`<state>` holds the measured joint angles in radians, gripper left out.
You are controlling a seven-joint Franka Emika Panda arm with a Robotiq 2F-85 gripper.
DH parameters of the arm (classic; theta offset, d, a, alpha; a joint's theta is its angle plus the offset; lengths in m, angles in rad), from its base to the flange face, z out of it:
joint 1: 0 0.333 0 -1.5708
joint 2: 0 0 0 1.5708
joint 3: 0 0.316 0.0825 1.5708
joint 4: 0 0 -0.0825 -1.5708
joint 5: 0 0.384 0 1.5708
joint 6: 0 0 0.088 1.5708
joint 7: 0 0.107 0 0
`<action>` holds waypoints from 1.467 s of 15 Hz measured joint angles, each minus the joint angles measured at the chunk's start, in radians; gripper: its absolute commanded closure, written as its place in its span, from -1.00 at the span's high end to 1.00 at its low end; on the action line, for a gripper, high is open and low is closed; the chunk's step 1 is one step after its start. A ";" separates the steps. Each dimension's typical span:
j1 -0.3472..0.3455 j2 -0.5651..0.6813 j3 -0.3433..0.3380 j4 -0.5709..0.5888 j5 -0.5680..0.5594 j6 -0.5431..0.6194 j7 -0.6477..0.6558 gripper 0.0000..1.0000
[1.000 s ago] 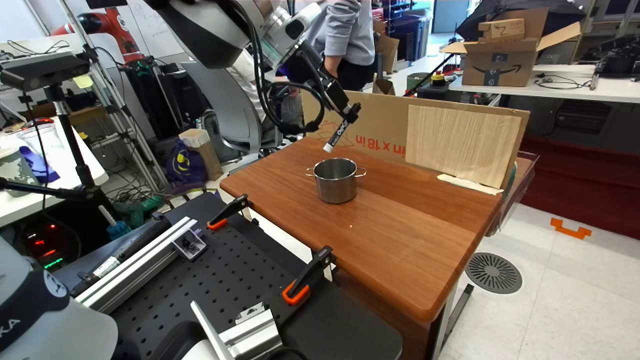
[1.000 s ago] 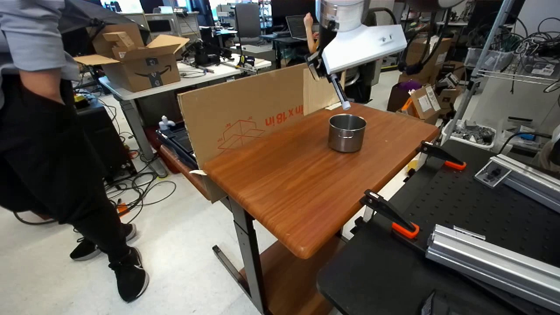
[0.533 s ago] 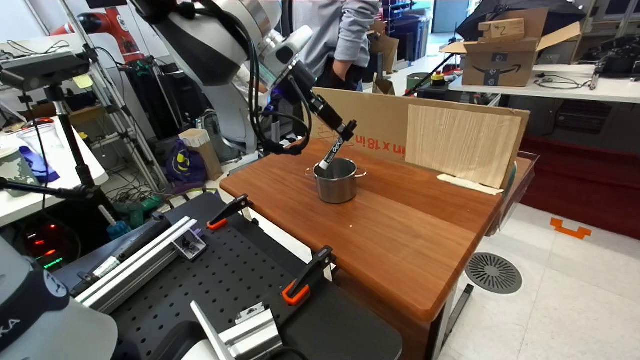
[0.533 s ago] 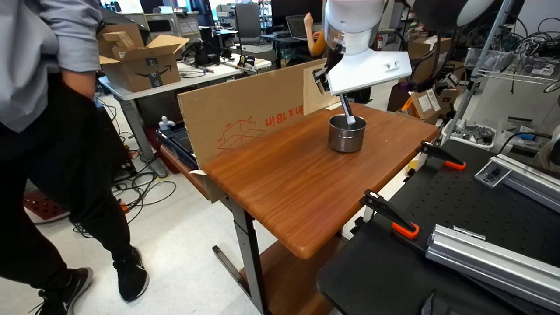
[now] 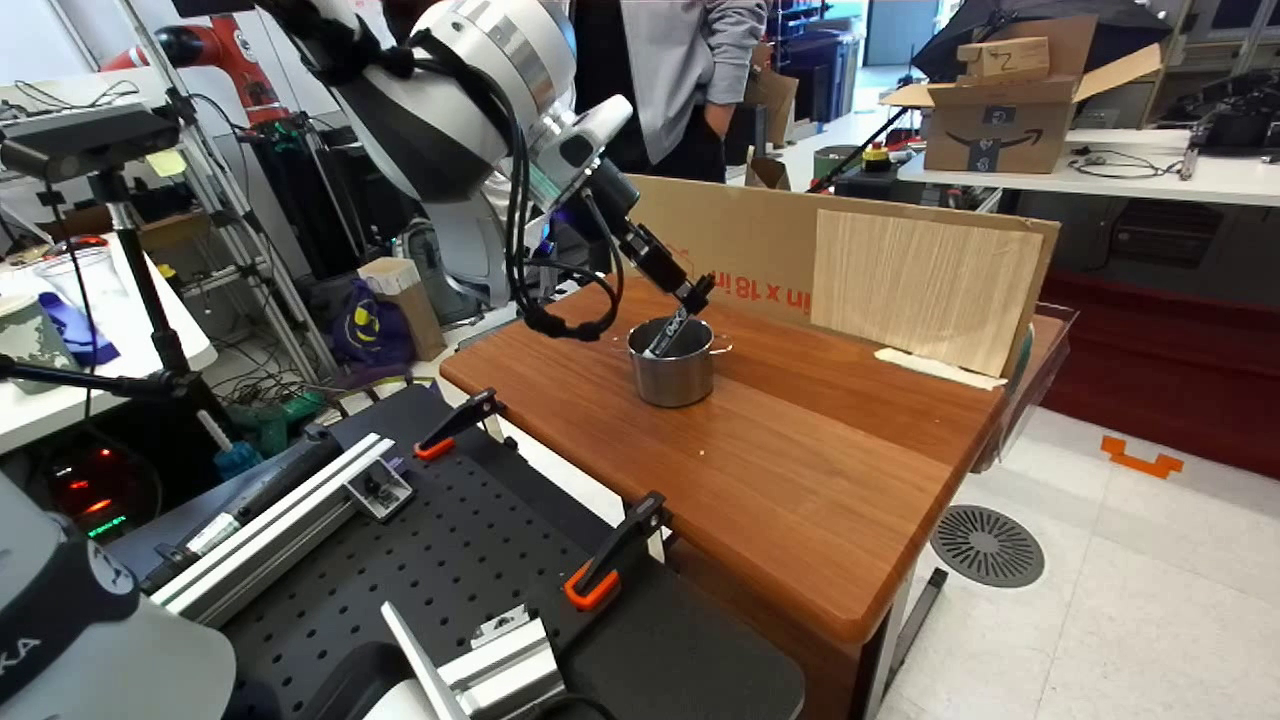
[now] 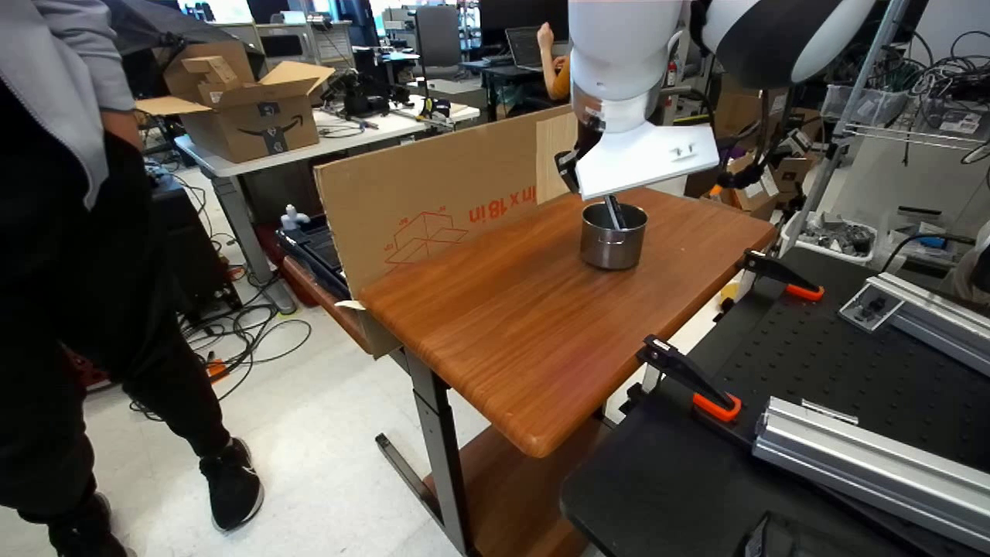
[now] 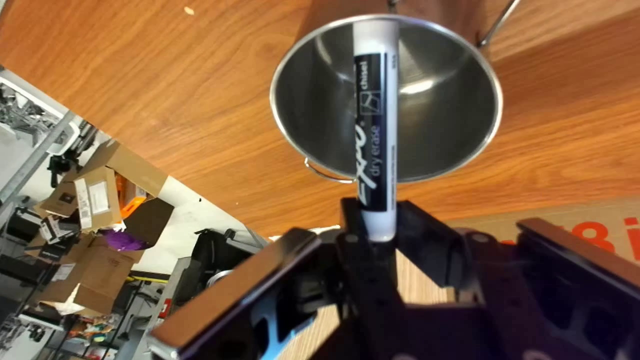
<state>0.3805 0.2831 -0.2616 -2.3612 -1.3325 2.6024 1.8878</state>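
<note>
Over the last second the tool (image 5: 693, 296) has come down, carrying the marker (image 7: 377, 130) from above the pot (image 5: 674, 383) to inside its mouth, the white lower end now below the rim; the pot has stayed where it was. The tool's black jaws are drawn in as narrow as the barrel and clasp the marker near its upper end. The marker is a slim, smooth white cylinder with a black label lettered in white, and it leans rather than hanging plumb. I cannot tell whether its tip touches the metal.

The pot is a straight-sided drum of shiny steel-grey metal with a rounded lip, bright glints inside and thin wire loop handles on opposite sides. It stands upright on the table (image 5: 800, 470), whose reddish-brown, wood-grained top has rounded corners. Along one edge rises a flat cardboard sheet (image 6: 433, 209) printed in red-orange, with a pale, finely striped panel (image 5: 925, 290) against it. Beside the table lies a matt black perforated board (image 5: 440, 540), with ridged silvery bars (image 6: 874, 468) on it.
</note>
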 measured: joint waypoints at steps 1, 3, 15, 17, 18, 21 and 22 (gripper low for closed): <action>0.000 0.009 0.000 0.007 0.000 0.000 0.001 0.00; 0.000 0.023 0.001 0.019 0.000 -0.004 0.002 0.25; -0.178 0.038 0.223 0.055 0.000 -0.113 0.002 1.00; -0.190 0.037 0.236 0.057 0.000 -0.113 0.002 1.00; -0.196 0.035 0.242 0.058 0.001 -0.113 0.000 1.00; -0.203 0.008 0.256 0.058 0.003 -0.113 -0.010 1.00; -0.203 -0.009 0.261 0.056 0.004 -0.113 -0.016 1.00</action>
<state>0.1771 0.2738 -0.0007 -2.3053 -1.3280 2.4898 1.8721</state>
